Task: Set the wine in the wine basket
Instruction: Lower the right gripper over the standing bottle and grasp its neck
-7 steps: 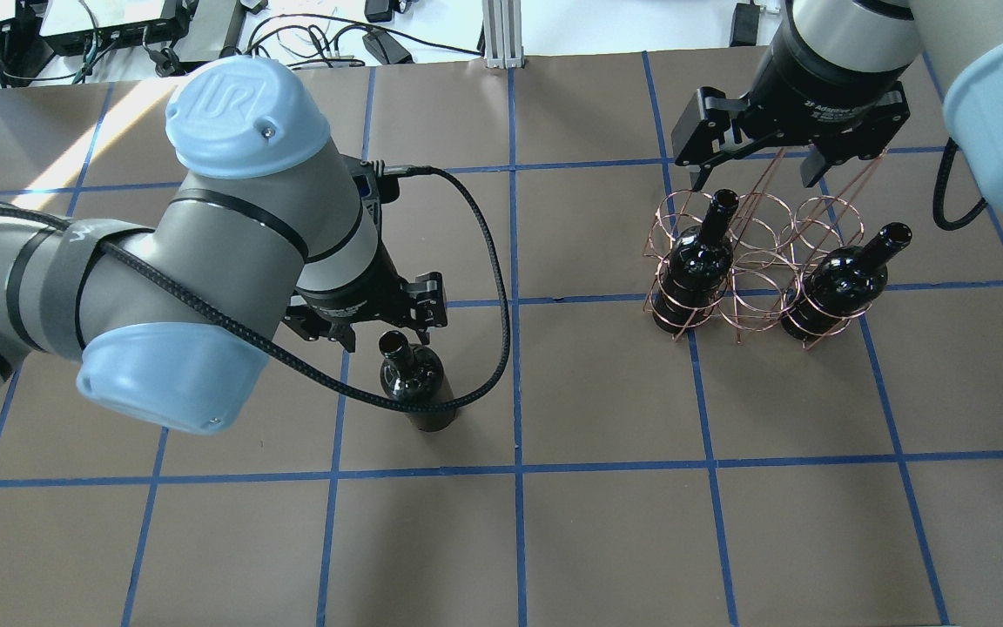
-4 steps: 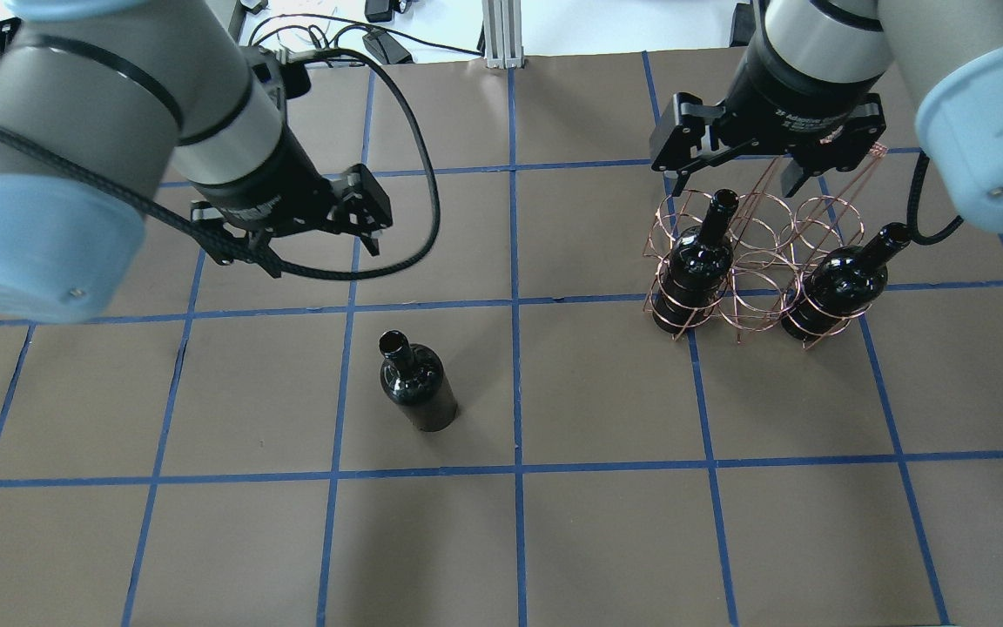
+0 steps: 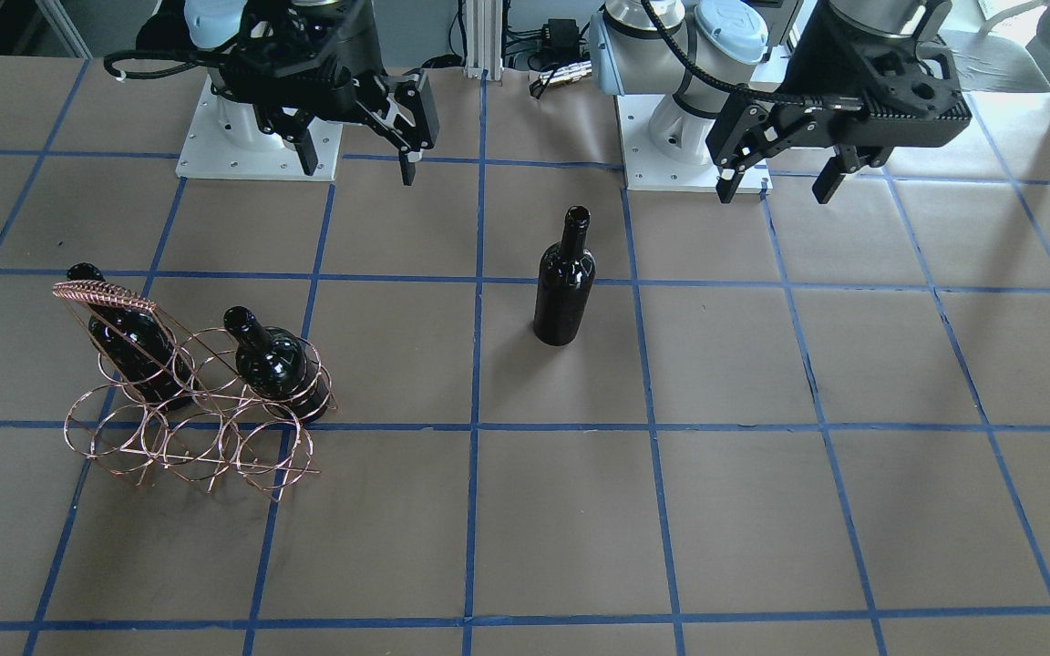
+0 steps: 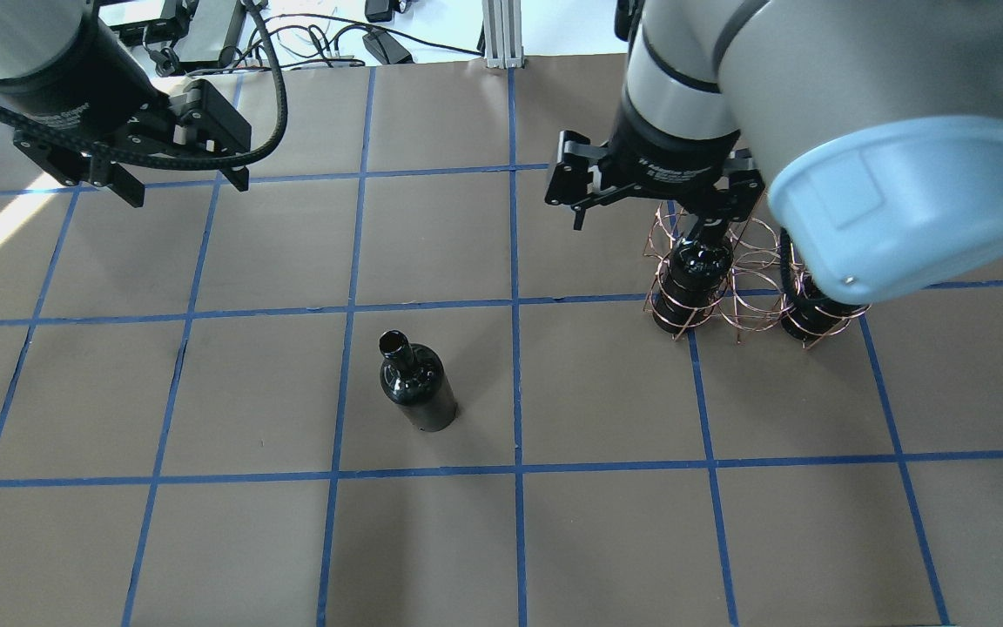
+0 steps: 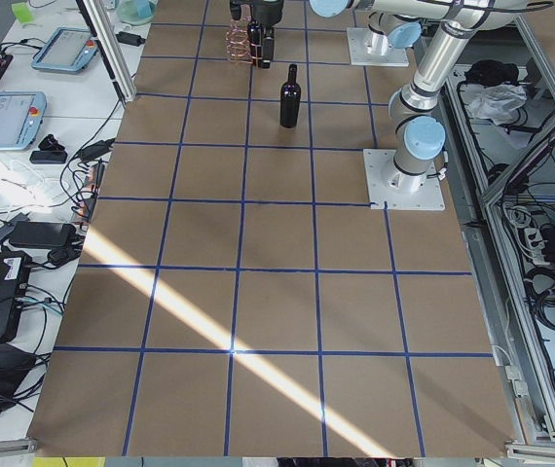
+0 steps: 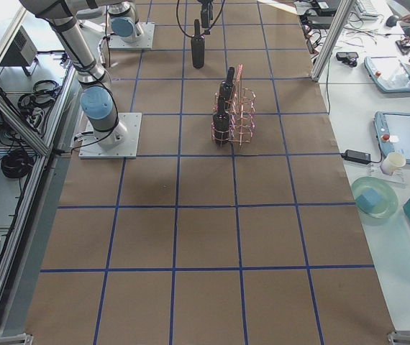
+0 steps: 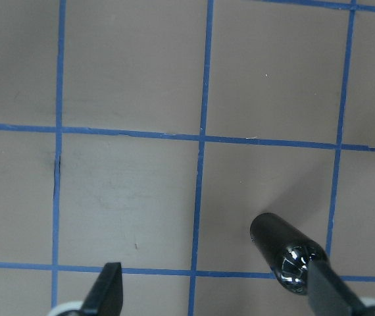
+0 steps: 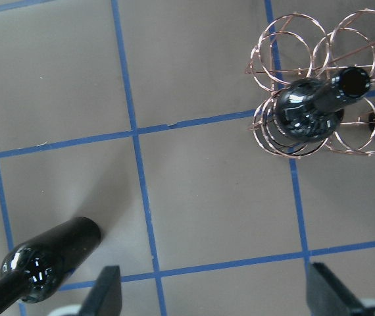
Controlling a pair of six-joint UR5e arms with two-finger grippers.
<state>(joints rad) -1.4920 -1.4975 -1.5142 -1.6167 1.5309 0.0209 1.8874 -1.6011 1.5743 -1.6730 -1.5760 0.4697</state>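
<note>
One dark wine bottle [image 4: 414, 383] stands upright alone on the brown table; it also shows in the front view [image 3: 565, 282], the left wrist view [image 7: 286, 253] and the right wrist view [image 8: 49, 260]. The copper wire wine basket [image 4: 754, 287] [image 3: 188, 428] [image 8: 286, 39] holds two more bottles [image 3: 128, 333] [image 3: 270, 360] in rings of one row. My left gripper [image 4: 188, 187] [image 3: 776, 191] is open and empty, raised well away from the lone bottle. My right gripper [image 4: 645, 218] [image 3: 359, 171] is open and empty, raised, in the overhead view over the basket's left side.
The table is brown paper marked with a blue tape grid [image 4: 514, 470]. Cables and electronics [image 4: 327, 35] lie beyond the table's far edge. The two arm bases [image 3: 256, 137] [image 3: 689, 137] stand at the robot's side of the table. My right arm's elbow [image 4: 902, 200] hides part of the basket from overhead.
My left gripper has risen and drawn away from the lone bottle toward the overhead view's upper left. My right gripper has shifted left from over the basket handle. Bottles and basket have not moved.
</note>
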